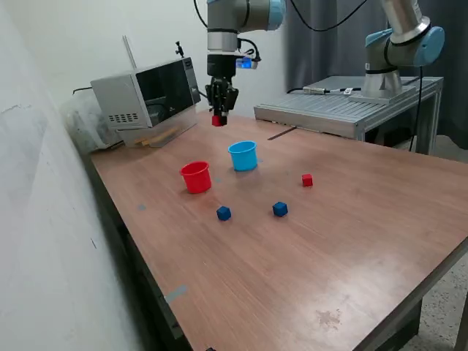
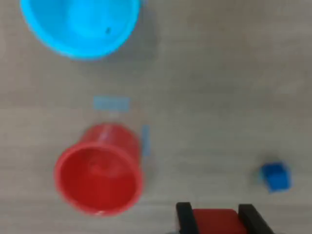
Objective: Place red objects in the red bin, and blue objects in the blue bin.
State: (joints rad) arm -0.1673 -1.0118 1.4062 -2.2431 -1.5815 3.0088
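Observation:
My gripper (image 1: 219, 117) hangs high above the table, shut on a small red cube (image 1: 218, 121); the wrist view shows that cube (image 2: 214, 220) clamped between the two black fingers (image 2: 184, 215). The red bin (image 1: 196, 177) stands on the table below and toward the exterior view's left, its open mouth showing in the wrist view (image 2: 99, 169). The blue bin (image 1: 243, 156) stands beside it (image 2: 80, 24). A second red cube (image 1: 307, 180) lies to the exterior view's right. Two blue cubes (image 1: 224, 213) (image 1: 280, 209) lie nearer the front; one shows in the wrist view (image 2: 276, 176).
A grey microwave-like box (image 1: 146, 99) stands at the back of the wooden table (image 1: 351, 248). A metal platform (image 1: 344, 110) carrying a second arm's base (image 1: 384, 69) sits at the exterior view's back right. A white wall runs along the exterior view's left.

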